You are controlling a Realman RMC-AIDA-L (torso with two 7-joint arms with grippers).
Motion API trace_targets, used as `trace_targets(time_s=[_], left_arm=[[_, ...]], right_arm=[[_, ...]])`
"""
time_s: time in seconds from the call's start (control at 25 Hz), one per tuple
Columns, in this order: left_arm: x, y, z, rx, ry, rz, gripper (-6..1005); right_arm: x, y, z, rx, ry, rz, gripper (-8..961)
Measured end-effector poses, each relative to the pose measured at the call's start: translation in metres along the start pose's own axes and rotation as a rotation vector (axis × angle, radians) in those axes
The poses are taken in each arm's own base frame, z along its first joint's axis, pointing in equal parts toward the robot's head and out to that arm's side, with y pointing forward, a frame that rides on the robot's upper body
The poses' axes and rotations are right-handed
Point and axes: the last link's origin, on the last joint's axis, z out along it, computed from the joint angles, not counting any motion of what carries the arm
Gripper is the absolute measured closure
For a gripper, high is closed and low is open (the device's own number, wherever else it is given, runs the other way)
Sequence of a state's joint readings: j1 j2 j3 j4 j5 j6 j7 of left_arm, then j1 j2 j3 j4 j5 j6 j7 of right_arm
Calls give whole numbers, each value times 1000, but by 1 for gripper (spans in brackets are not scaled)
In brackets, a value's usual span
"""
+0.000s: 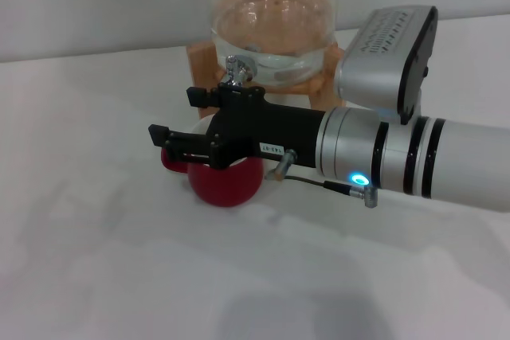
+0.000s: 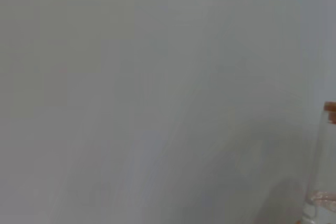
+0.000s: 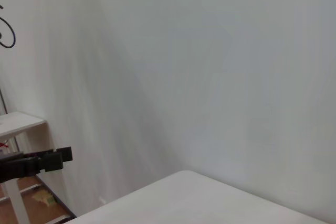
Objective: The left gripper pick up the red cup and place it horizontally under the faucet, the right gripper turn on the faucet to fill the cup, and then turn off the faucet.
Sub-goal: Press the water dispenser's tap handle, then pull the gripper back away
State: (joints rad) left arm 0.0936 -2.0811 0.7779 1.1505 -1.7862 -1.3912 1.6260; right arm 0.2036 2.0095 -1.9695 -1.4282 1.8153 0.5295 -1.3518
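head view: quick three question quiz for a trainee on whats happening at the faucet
1. True or false: the red cup sits on the table below the faucet.
2. The right gripper reaches in beside the faucet. What colour is the light on its wrist? A) green B) blue C) red
3. Fill in: the faucet is fitted to a clear glass ___ on a wooden stand.

Key: 1 true; 2 B; 3 jar.
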Motion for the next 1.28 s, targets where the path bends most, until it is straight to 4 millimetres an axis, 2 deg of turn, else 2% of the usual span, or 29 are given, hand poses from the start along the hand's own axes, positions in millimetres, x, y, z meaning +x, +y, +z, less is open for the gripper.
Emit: trace_targets(time_s=[0.28,0.68,1.0,1.28], left_arm=[[0,-1,0,5,-1,2,163],[2,-2,3,2,-4,5,163],[3,0,11,-18,-3,9,163],[2,0,11,-17,-6,6,163]], right_arm=[[1,0,-2,6,0,-1,175],[-7,2,-24,69,-35,-48,175],[-5,8,-18,43,-12,-44,176],[-4,2,-15,69,-8,-38,176]])
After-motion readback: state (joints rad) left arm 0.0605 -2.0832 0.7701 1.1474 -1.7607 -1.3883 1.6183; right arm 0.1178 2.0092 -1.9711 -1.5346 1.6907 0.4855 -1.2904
